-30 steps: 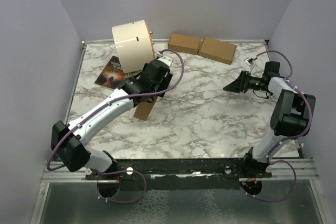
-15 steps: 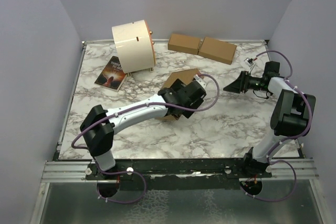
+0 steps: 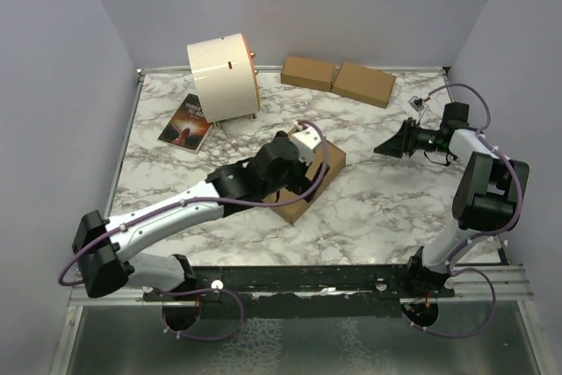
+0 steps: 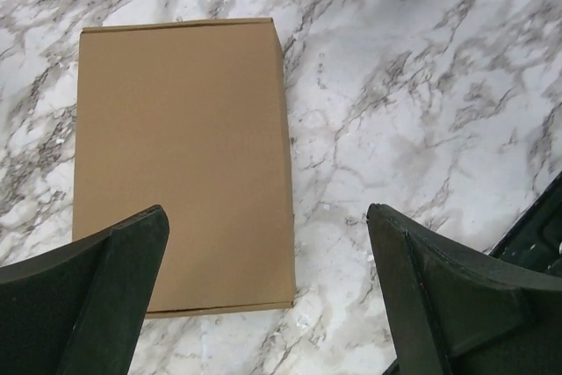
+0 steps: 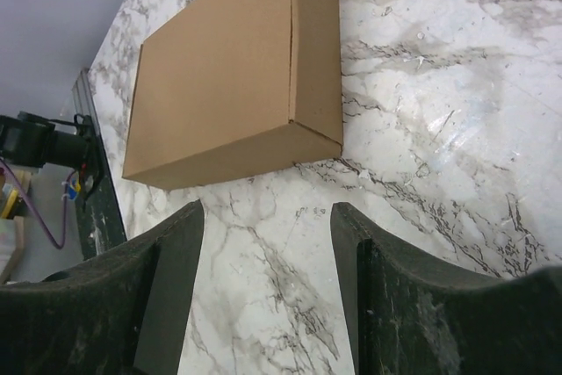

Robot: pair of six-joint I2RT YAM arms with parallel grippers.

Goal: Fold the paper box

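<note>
— How is the left pincer (image 4: 268, 217)?
— Spread wide, gripping nothing. It hangs over the paper box (image 4: 180, 164), which lies flat and closed on the marble table (image 4: 421, 85), near the centre of the top view.
— And the right pincer (image 5: 268, 208)?
— Partly open, empty, on that view's right side, apart from the box.

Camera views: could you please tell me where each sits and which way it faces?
Top external: above, behind the bases, looking down at the table, left arm and right arm visible.
Left wrist: above the paper box, facing straight down, left gripper framing it.
Right wrist: low, facing that box obliquely, right gripper below.
Both wrist views share the box.
</note>
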